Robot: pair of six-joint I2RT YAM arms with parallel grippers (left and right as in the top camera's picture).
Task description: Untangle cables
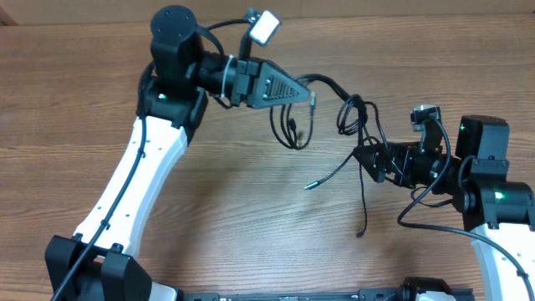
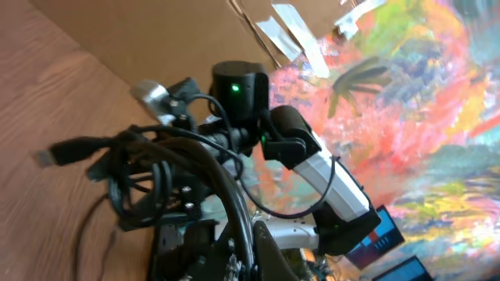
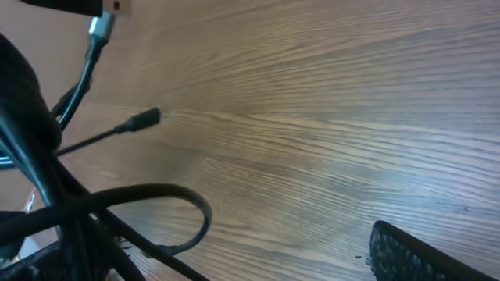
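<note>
Table [image 1: 251, 209] is carrying no cables. The tangle is hanging in air btw the two arms. L arm [image 1: 138, 159] is reaching across the far side and R arm [image 1: 493, 201] is coming in from the right.

The cables [image 1: 355, 113] are bunching in a clump just beyond the right gripper [image 1: 365, 157]. One run is going left to the left gripper [image 1: 305, 92], w/ slack loops [image 1: 288, 127] drooping beneath it. Left gripper is pressing its jaws together on a strand, as far as overhead shows. Its wrist cam is showing the bundle [image 2: 141, 179] close up. Right gripper is standing spread wide, gripping nothing. One finger pad [image 3: 406, 250] is showing low in its view, w/ strands [image 3: 47, 211] crowding the opp. side.

Risks, as I'm judging them:
- Arms pulling apart w/ clump unopened: knot is tightening, not loosening.
- Right gripper closing on several strands at once: it's dragging the whole clump instead of freeing one cord.
- Loops swinging into the R arm's own thick wire [image 1: 414, 205]: cables are snagging on hardware.
- Thin strand slipping from the L pinch under tension: tangle is dropping back onto the table.
- Plug [image 1: 311, 186] dangling above the wood: if dragged, it's hooking through a loop and making a fresh knot.
</note>
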